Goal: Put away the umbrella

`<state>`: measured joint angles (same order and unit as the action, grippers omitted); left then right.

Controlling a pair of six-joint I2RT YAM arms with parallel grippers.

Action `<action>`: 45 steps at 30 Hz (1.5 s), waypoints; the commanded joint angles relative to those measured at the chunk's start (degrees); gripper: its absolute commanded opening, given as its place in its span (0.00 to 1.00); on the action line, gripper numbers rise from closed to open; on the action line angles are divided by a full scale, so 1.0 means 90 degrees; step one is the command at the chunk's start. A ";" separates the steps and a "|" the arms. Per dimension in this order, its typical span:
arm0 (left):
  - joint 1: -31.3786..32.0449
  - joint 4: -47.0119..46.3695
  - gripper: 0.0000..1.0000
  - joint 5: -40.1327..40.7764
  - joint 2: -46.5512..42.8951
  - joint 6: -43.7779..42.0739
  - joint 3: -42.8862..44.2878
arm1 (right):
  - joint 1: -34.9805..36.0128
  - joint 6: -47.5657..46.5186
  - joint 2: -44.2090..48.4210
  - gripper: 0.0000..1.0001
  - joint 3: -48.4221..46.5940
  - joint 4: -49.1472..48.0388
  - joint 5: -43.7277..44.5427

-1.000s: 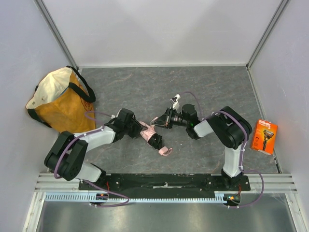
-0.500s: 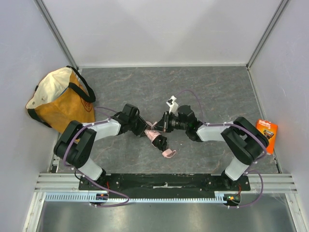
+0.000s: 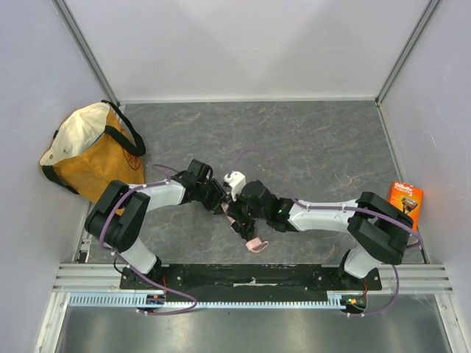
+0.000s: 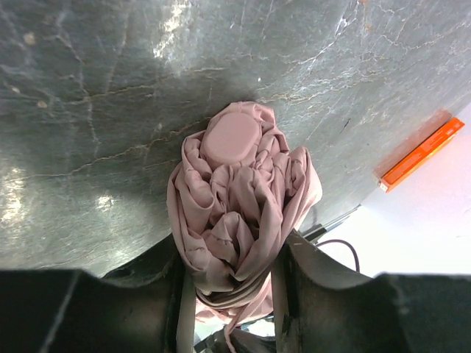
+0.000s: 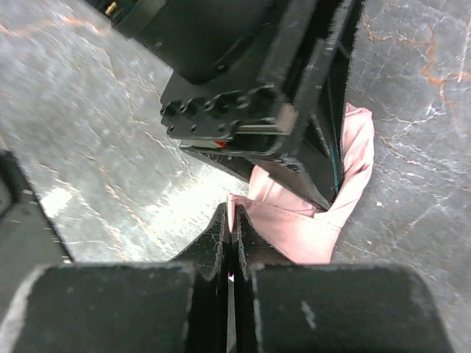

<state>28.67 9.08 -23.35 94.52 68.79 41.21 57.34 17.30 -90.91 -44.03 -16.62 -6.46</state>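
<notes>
The umbrella point(image 4: 235, 206), a crumpled pale pink bundle with a rounded cap, sits between the fingers of my left gripper point(image 4: 232, 294), which is shut on its sides just above the grey table. From above, the left gripper point(image 3: 217, 197) and right gripper point(image 3: 237, 215) meet at the table's middle over the umbrella, whose pink strap end point(image 3: 255, 244) pokes out toward the near edge. In the right wrist view my right gripper point(image 5: 234, 215) is shut, pinching an edge of the umbrella's pink fabric point(image 5: 309, 220) right below the left gripper's black body point(image 5: 243, 81).
An orange-and-cream tote bag point(image 3: 92, 151) with black handles stands at the far left against the wall. An orange box point(image 3: 402, 207) lies at the right wall, also showing as an orange box point(image 4: 422, 151) in the left wrist view. White walls close three sides.
The right arm has swung left and nearer, bringing its shut gripper from beside the umbrella down onto its fabric. The left gripper has shifted slightly right with the umbrella.
</notes>
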 commanded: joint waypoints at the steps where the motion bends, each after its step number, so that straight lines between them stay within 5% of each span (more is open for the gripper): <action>1: 0.0106 0.2194 0.02 0.1325 0.0992 0.0022 -0.0741 | 0.1283 -0.1052 -0.0190 0.00 -0.0801 -0.0068 0.1374; 6: 0.0096 0.2165 0.02 0.1296 0.0904 0.0032 -0.0790 | 0.1890 -0.1610 -0.1030 0.00 -0.1279 0.0606 0.2456; 19: 0.0077 0.2145 0.02 0.1267 0.0826 -0.0066 -0.0702 | 0.1735 -0.0995 -0.1275 0.14 -0.0538 0.0187 0.1441; 27: 0.0047 0.2028 0.02 0.1296 0.0806 -0.0076 -0.0809 | 0.1070 -0.0128 -0.0429 0.22 -0.0185 -0.0048 0.0134; 30: 0.0047 0.1911 0.02 0.1276 0.0758 -0.0027 -0.0897 | 0.1051 0.0643 0.0810 0.31 -0.0206 0.0099 -0.0133; 34: 0.0038 0.2008 0.02 0.1335 0.0777 -0.0075 -0.0868 | 0.0330 0.1456 0.2024 0.57 0.0292 0.0263 0.0248; 39: 0.0038 0.2057 0.02 0.1364 0.0738 -0.0056 -0.0858 | 0.0141 0.0697 0.1713 0.85 -0.0058 0.1689 0.0832; 45: 0.0038 0.2048 0.02 0.1345 0.0796 -0.0027 -0.0897 | 0.1322 -0.0563 0.1207 0.98 -0.0615 0.2287 0.3097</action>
<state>28.51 7.35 -24.34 94.50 68.66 40.32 63.92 20.53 -77.62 -44.93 -1.45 7.64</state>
